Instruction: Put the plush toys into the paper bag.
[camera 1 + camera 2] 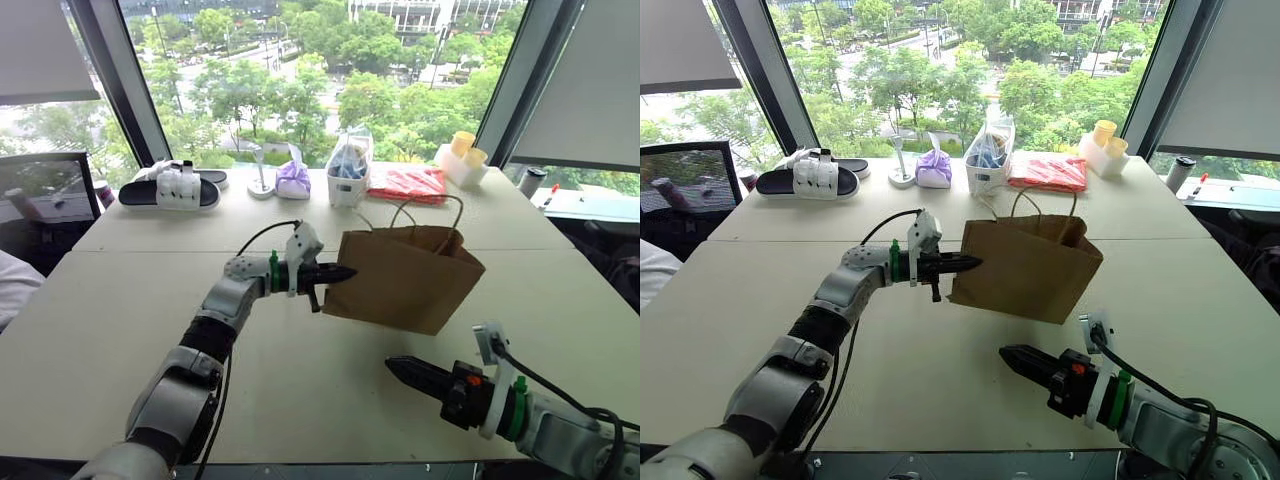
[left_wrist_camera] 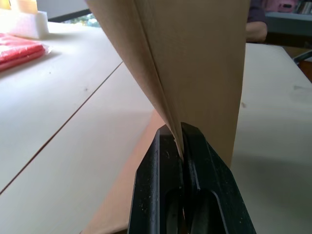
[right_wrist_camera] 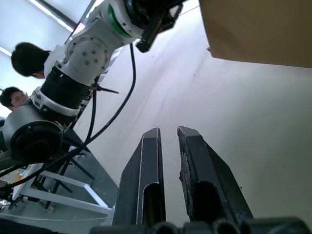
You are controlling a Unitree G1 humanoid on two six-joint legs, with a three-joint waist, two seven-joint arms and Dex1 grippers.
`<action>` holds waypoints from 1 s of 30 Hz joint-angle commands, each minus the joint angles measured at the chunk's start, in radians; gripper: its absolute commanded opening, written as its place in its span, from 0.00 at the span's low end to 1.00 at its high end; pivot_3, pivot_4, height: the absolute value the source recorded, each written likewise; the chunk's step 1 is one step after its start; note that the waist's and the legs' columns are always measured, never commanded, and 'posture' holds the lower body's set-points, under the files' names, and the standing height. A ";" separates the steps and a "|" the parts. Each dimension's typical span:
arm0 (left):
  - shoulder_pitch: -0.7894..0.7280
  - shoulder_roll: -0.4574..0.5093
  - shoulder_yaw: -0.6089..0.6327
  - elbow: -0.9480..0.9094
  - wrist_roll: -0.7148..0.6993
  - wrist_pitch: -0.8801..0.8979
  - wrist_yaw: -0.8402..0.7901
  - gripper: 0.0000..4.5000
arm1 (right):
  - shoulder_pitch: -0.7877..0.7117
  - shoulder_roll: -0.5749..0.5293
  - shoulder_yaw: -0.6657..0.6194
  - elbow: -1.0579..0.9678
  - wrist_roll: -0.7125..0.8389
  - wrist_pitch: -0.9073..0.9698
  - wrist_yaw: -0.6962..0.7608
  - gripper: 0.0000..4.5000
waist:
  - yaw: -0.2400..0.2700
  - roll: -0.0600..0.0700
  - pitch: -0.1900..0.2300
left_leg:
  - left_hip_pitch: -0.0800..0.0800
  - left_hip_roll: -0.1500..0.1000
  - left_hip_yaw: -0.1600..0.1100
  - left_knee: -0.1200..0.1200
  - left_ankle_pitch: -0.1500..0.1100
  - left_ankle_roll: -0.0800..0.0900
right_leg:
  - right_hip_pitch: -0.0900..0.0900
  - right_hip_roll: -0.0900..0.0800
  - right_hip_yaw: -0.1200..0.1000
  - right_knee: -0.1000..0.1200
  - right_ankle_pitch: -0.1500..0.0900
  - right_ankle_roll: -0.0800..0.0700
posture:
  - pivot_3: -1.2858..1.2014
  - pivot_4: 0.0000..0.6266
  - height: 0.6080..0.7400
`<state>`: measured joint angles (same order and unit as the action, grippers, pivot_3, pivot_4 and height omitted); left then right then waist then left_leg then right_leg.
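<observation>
The brown paper bag (image 1: 410,275) with tan cord handles (image 1: 430,212) hangs tilted over the middle of the table, its bottom corner low toward the front. My left gripper (image 1: 345,272) points level at the bag's left side and is shut on a fold of its paper edge (image 2: 168,122). My right gripper (image 1: 392,366) hovers near the table's front edge, below the bag, with its fingers (image 3: 146,161) close together and nothing between them. The plush toys are out of view.
Along the far edge by the window lie black-and-white sandals (image 1: 170,190), a purple cloth bundle (image 1: 293,180), a clear plastic bag with blue contents (image 1: 348,165), a red packet (image 1: 408,183) and yellow cups (image 1: 462,150). People (image 3: 27,58) sit off to my left.
</observation>
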<state>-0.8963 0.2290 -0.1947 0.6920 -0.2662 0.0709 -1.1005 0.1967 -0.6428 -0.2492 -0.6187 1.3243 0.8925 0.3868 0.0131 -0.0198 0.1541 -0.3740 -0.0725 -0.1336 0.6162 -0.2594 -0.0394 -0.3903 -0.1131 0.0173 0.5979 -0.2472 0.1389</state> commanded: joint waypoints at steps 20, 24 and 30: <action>0.124 0.170 0.184 -0.203 -0.012 0.085 0.002 0.81 | -0.007 -0.049 -0.010 -0.010 -0.100 -0.069 0.037 0.12 | -0.025 0.000 0.000 | 0.001 0.001 -0.003 -0.001 0.000 0.000 | -0.001 0.000 0.000 0.003 0.000 0.001 | 0.52 0.24 1.00; 0.374 0.268 0.262 -0.606 -0.134 0.352 0.068 0.81 | -0.021 -0.109 -0.075 0.037 -0.136 -0.079 0.100 0.12 | -0.025 0.001 0.000 | 0.001 0.001 -0.005 -0.001 0.000 0.000 | -0.001 0.000 0.001 0.003 0.000 0.001 | 0.52 0.24 1.00; 0.718 0.329 0.372 -1.034 -0.294 0.624 0.217 0.81 | -0.018 -0.159 -0.141 0.095 -0.220 -0.117 0.194 0.12 | -0.009 0.001 0.000 | 0.001 0.002 -0.005 -0.001 0.000 0.000 | 0.000 0.000 0.001 0.002 0.000 0.000 | 0.52 0.24 1.00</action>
<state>-0.2003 0.5511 0.1403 -0.2332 -0.5026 0.6459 -0.9210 0.1752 -0.7812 -0.3685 -0.5270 1.1358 0.7977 0.5383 0.0045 -0.0193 0.1541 -0.3729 -0.0701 -0.1384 0.6153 -0.2597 -0.0393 -0.3904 -0.1133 0.0187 0.5992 -0.2475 0.1388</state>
